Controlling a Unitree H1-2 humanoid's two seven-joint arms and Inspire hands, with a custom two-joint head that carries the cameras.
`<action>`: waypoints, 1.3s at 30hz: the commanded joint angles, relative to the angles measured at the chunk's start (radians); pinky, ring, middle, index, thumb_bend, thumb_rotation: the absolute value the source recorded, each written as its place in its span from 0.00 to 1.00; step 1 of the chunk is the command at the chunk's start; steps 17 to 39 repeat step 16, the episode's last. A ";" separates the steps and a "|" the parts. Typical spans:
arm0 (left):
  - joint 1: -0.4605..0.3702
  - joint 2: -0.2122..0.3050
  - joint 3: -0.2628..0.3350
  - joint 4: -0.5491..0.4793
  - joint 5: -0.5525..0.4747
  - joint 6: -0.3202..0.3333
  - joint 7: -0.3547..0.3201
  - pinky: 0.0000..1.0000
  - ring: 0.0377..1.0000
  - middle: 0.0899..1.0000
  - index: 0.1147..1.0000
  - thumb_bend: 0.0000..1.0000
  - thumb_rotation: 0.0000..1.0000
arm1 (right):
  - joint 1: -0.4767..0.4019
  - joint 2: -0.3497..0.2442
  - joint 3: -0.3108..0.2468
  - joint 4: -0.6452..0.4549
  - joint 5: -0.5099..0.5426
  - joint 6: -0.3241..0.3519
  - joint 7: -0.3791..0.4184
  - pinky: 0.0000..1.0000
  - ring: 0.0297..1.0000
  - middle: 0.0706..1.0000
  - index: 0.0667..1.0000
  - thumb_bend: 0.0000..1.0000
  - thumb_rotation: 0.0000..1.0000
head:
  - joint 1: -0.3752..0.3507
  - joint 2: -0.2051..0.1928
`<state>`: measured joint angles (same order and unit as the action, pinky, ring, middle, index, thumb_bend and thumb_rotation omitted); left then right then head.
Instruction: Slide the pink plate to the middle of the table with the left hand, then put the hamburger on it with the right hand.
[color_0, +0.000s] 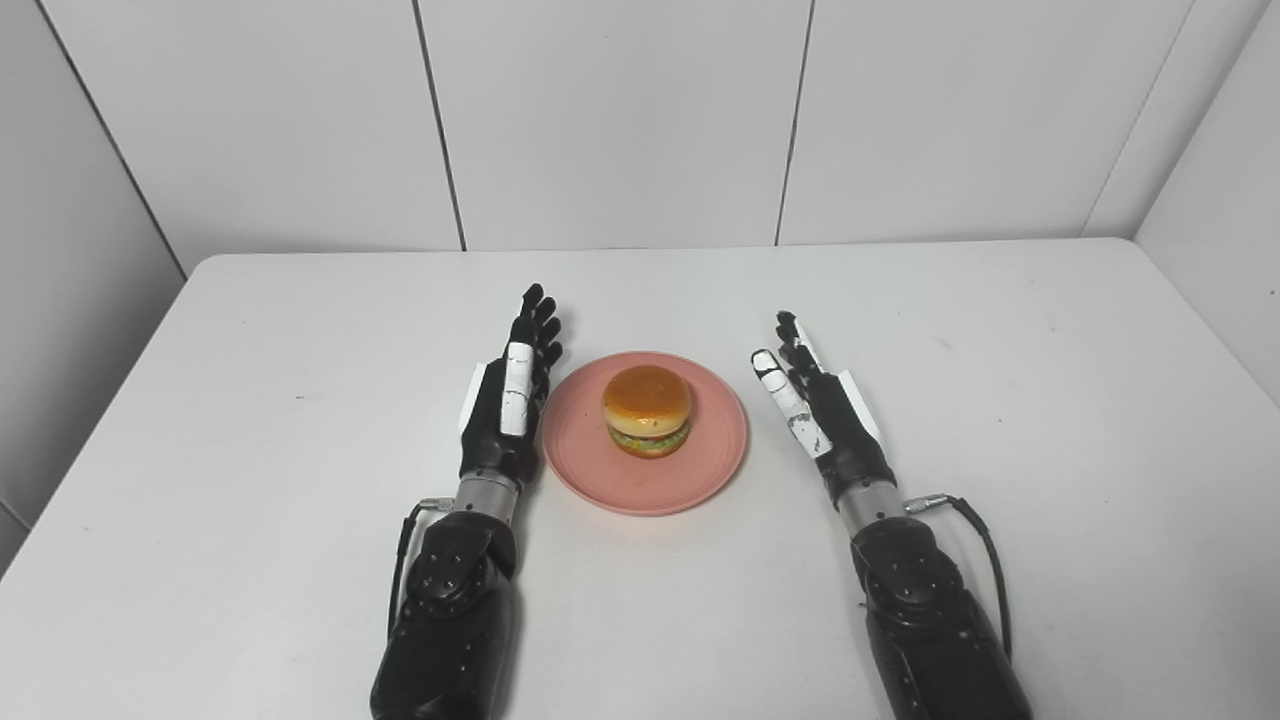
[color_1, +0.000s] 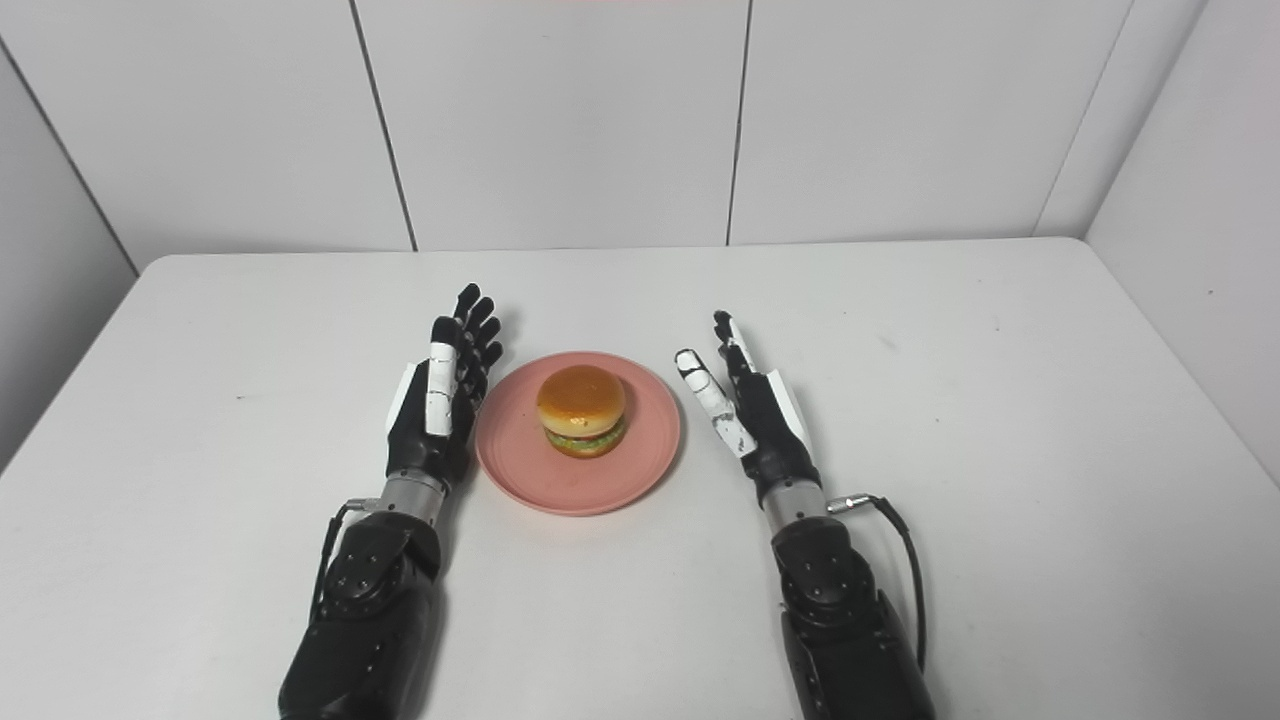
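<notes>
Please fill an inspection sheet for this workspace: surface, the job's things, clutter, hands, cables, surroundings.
Surface: white table, a few small dark specks.
Job's things: pink plate near the table's middle; hamburger sits upright on it.
Clutter: nothing seen.
Hands: left hand open, close beside the plate's left rim; right hand open, apart from the plate, holding nothing.
Cables: black cable loops at the right wrist; another at the left wrist.
Surroundings: white panelled walls.

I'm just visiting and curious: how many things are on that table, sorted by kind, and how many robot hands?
Plates: 1, the pink plate
Hamburgers: 1, the hamburger on that plate
Robot hands: 2, left robot hand and right robot hand, both open and holding nothing
Total: 4
</notes>
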<state>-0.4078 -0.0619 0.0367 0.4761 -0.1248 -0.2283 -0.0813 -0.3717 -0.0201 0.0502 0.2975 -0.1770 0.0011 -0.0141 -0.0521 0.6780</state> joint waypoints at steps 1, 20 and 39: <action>0.023 0.019 0.007 0.043 0.009 -0.039 0.005 1.00 1.00 1.00 1.00 0.80 1.00 | -0.036 0.022 -0.016 0.003 0.030 -0.089 -0.027 1.00 1.00 1.00 1.00 0.64 1.00 | -0.001 -0.002; 0.019 0.044 0.009 0.075 0.004 -0.048 0.005 1.00 1.00 1.00 1.00 0.82 1.00 | -0.042 0.065 -0.065 0.082 0.126 -0.199 -0.058 1.00 1.00 1.00 1.00 0.56 1.00 | -0.002 -0.001; 0.019 0.044 0.009 0.075 0.004 -0.048 0.005 1.00 1.00 1.00 1.00 0.82 1.00 | -0.042 0.065 -0.065 0.082 0.126 -0.199 -0.058 1.00 1.00 1.00 1.00 0.56 1.00 | -0.002 -0.001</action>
